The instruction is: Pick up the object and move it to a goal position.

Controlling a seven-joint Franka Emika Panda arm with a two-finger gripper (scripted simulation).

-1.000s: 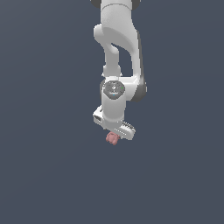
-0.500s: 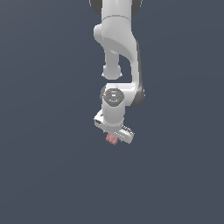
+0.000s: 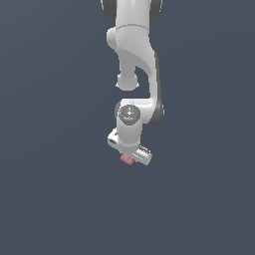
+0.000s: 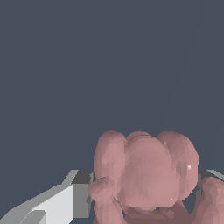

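Pink lumpy object held under the white gripper, near the middle of the frame

The object (image 3: 127,159) is a small pinkish-red blob with rounded knobs; in the wrist view it (image 4: 144,175) fills the lower part of the picture, between the grey fingers (image 4: 81,192). The gripper (image 3: 128,155) is pinching the object, just below the middle of the exterior view. Compared with one second ago, the arm (image 3: 133,45) has bent more and the gripper sits slightly lower
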